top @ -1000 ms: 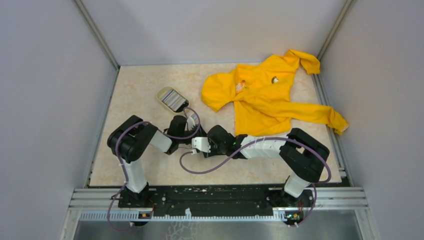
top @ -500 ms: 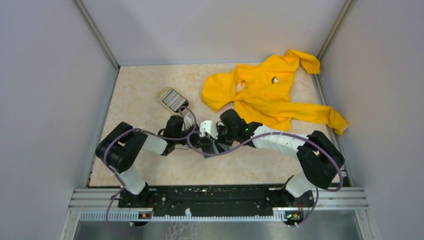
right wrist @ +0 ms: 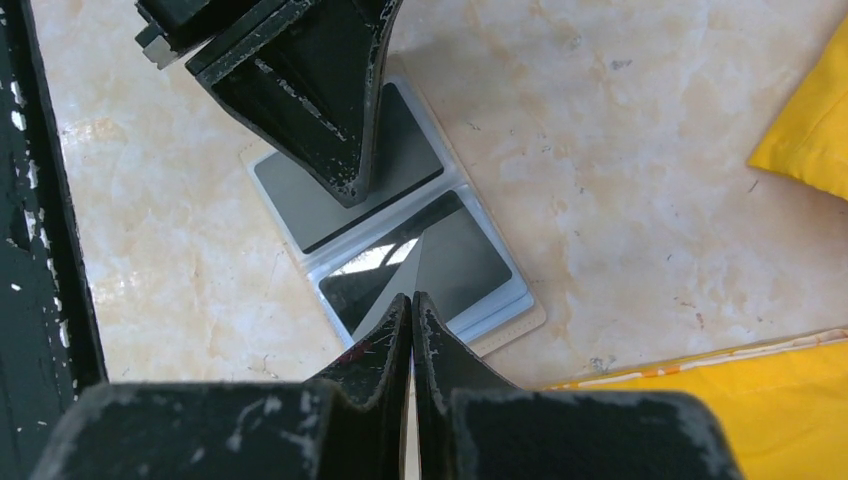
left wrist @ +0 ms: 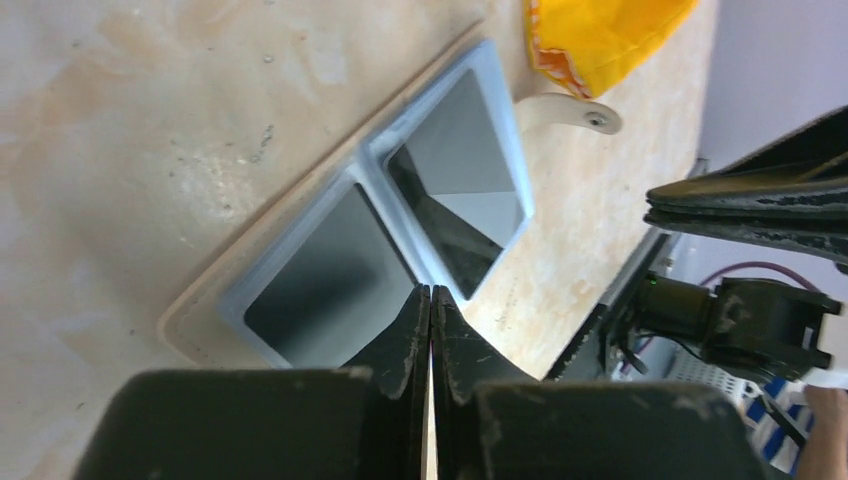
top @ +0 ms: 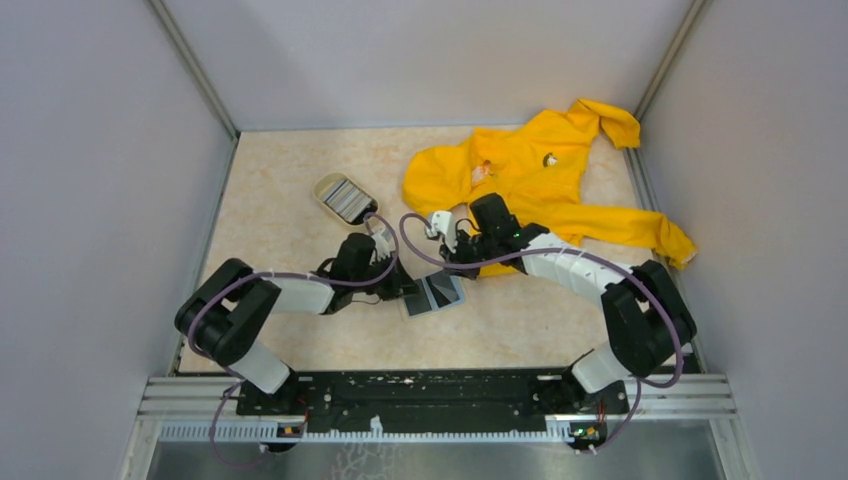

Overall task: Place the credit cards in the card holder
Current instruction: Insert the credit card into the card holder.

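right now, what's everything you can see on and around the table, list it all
card holder: one, beige cover with pale blue-grey pockets, open at the table's centre; a dark panel shows in each pocket, cannot tell if these are cards
small case: one, beige with a grey ribbed inside, back left of the holder
hoodie: one, yellow, crumpled at the far right
table: one, beige marbled
left arm, right arm: two, black and white, purple cables
left tool: one, black, shut, empty, over the holder
right tool: one, black, shut, empty, over the holder
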{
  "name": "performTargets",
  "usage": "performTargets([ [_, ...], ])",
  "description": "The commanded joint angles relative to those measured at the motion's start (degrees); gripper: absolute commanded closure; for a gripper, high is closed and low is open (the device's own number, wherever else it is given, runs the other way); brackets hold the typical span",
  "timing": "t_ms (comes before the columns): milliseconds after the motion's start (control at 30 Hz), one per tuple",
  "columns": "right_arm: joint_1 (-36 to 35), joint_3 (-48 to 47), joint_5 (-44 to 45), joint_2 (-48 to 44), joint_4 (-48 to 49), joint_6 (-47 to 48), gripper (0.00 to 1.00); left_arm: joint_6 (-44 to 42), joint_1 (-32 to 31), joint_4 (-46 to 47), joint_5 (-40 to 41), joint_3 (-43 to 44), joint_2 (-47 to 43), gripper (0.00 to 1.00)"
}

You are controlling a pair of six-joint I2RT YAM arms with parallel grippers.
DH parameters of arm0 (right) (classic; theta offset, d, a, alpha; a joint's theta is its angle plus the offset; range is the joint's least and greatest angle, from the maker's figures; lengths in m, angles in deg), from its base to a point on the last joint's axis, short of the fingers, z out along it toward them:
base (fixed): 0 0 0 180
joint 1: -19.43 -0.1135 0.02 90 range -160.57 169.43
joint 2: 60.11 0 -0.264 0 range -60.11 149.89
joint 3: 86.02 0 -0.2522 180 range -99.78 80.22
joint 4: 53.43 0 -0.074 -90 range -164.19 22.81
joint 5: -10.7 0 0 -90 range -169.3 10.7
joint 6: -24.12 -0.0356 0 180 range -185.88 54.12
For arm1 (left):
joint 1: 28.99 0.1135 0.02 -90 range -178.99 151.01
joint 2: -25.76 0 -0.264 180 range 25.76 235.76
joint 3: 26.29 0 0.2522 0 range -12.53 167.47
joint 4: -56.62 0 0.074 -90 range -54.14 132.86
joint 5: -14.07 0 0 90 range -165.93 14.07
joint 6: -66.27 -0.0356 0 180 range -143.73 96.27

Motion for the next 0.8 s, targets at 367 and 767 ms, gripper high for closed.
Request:
performTargets([
  [367, -0.2, -3.3, 2.6, 6.4, -0.2, -1.6, 0.99, -3.3, -2.4, -5.6, 6.0, 6.2, 5.8, 0.97],
  [767, -0.2, -3.3, 2.8, 6.2, -0.1, -2.0, 0.99, -2.5, -2.4, -2.8, 3.1, 8.8, 10.5, 0.97],
])
